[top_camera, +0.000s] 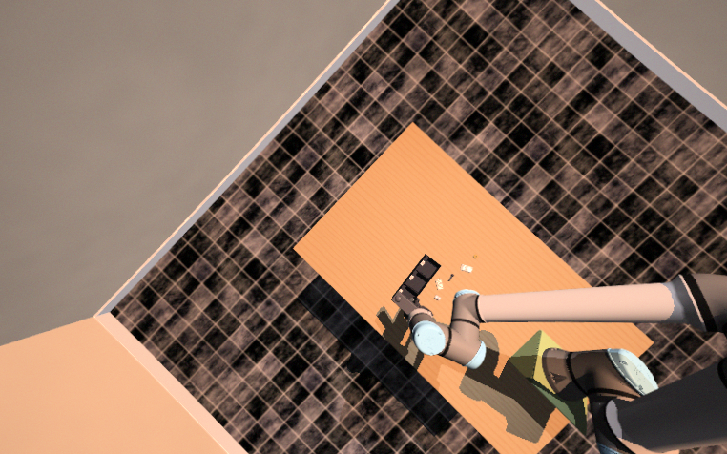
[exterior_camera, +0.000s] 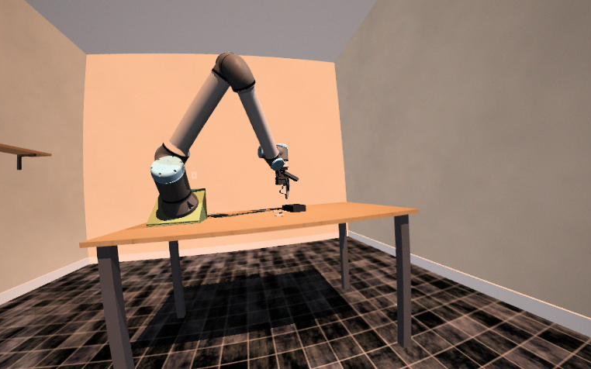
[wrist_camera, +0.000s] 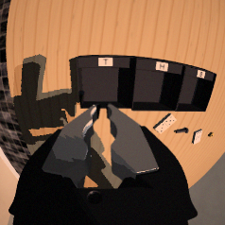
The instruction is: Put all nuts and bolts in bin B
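Closed gripper [wrist_camera: 102, 110] hangs above the bin marked T [wrist_camera: 100, 82] while the hardware lies loose on the wooden table [top_camera: 411, 192].

The fingers stand almost together, tips nearly touching, with nothing seen between them, poised over the near edge of the leftmost of three joined black bins. In the wrist view the bin marked H [wrist_camera: 156, 85] sits in the middle and the bin marked B [wrist_camera: 198, 90] at the right. On the table in front of the bins lie a pale flat piece [wrist_camera: 164, 123], a dark bolt [wrist_camera: 181, 129], a second pale piece [wrist_camera: 197, 136] and a tiny nut-like speck [wrist_camera: 210, 134], all outside the bins.
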